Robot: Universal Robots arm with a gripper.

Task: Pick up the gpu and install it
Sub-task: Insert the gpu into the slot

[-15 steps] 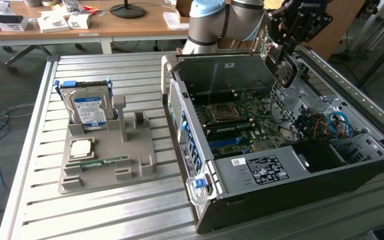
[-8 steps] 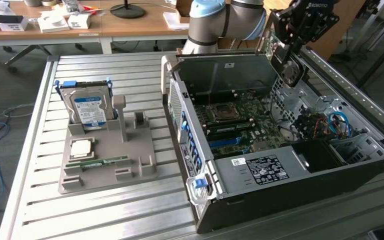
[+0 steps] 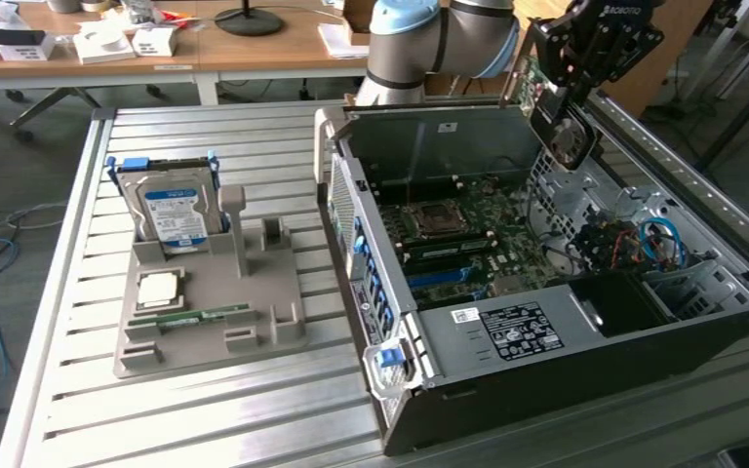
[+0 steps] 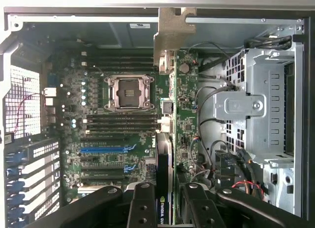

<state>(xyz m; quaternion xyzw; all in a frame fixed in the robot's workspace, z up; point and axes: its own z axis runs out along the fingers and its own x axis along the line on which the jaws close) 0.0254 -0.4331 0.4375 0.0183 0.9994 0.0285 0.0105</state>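
Note:
The gpu (image 3: 566, 132), a dark card with a round fan and a silvery bracket, hangs edge-down over the open computer case (image 3: 505, 336) near its back right corner. My gripper (image 3: 583, 86) is shut on the card's upper edge. In the wrist view the gpu (image 4: 173, 114) runs edge-on away from the camera, its metal bracket (image 4: 172, 33) at the far end, and my gripper (image 4: 168, 203) clamps it between both black fingers (image 4: 142, 206). The card hovers above the motherboard (image 4: 113, 119), apart from the blue expansion slots (image 4: 106, 150).
A grey fixture tray (image 3: 264, 336) on the slatted table holds a silver hard drive (image 3: 173, 210), a processor chip (image 3: 160, 288) and a green memory stick (image 3: 192, 316). Inside the case are the CPU socket (image 4: 128, 92), loose cables (image 4: 209, 139) and a drive cage (image 4: 268, 110).

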